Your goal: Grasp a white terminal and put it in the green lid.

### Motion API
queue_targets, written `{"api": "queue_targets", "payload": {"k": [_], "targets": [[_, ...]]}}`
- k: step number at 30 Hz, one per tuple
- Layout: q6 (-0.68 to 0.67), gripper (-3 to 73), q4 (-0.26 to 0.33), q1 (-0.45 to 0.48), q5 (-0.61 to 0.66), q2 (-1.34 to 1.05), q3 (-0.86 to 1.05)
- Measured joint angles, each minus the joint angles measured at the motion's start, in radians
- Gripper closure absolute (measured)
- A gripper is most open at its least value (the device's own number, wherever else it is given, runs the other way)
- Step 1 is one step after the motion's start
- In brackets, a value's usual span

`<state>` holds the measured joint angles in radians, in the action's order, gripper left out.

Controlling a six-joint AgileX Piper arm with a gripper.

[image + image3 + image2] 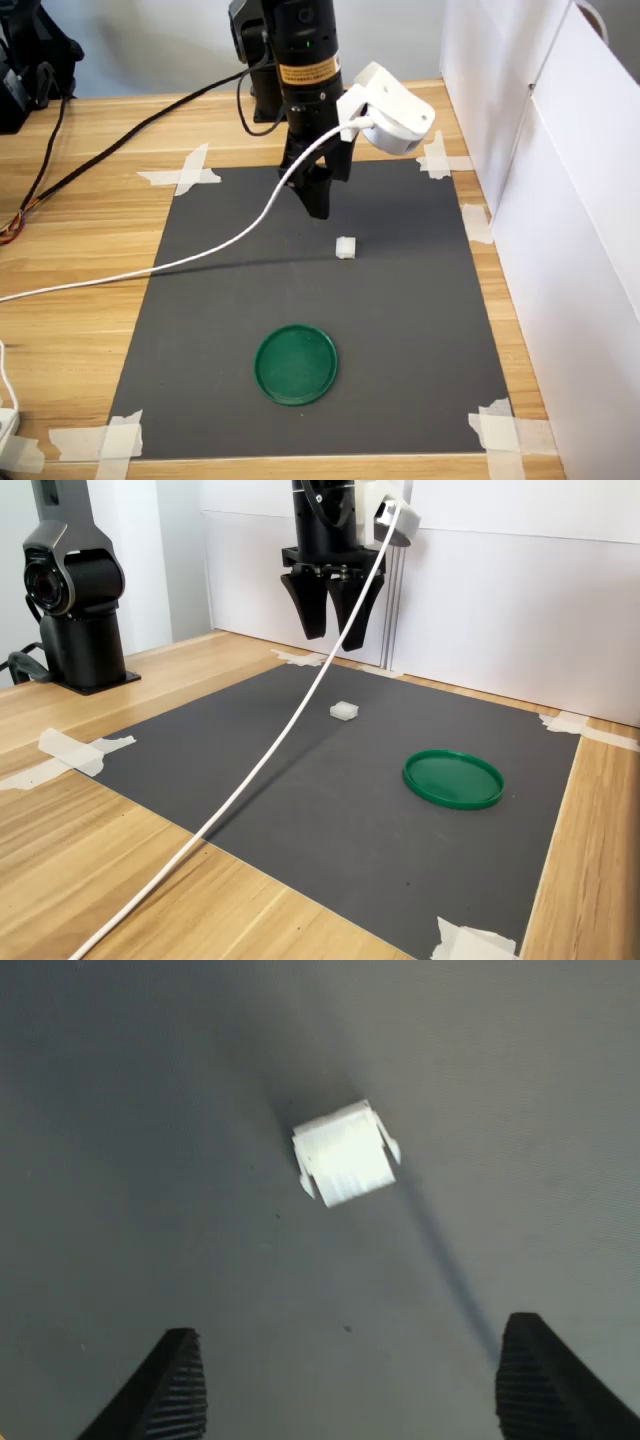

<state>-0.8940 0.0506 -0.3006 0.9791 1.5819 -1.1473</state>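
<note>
Black arm upright, jaws apart, empty, pointing down above white terminal.

Wooden table under a dark mat, white panels alongside.
Mat taped at its corners with white tape; pale wood grain on all sides; panels upright along the first exterior view's right edge, behind the mat in the second exterior view; soft, even light, faint shadows.
</note>
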Motion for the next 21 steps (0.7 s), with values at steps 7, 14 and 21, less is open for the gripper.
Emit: {"api": "queue_targets", "payload": {"k": [7, 14, 21], "targets": [[0.102, -1.8, -0.007, -0.032, -0.028, 0.023, 0.0], [0.201, -1.8, -0.02, -0.088, -0.049, 0.044, 0.023], [0.208, 0.2, -0.105, -0.089, -0.159, 0.056, 0.101]]}}
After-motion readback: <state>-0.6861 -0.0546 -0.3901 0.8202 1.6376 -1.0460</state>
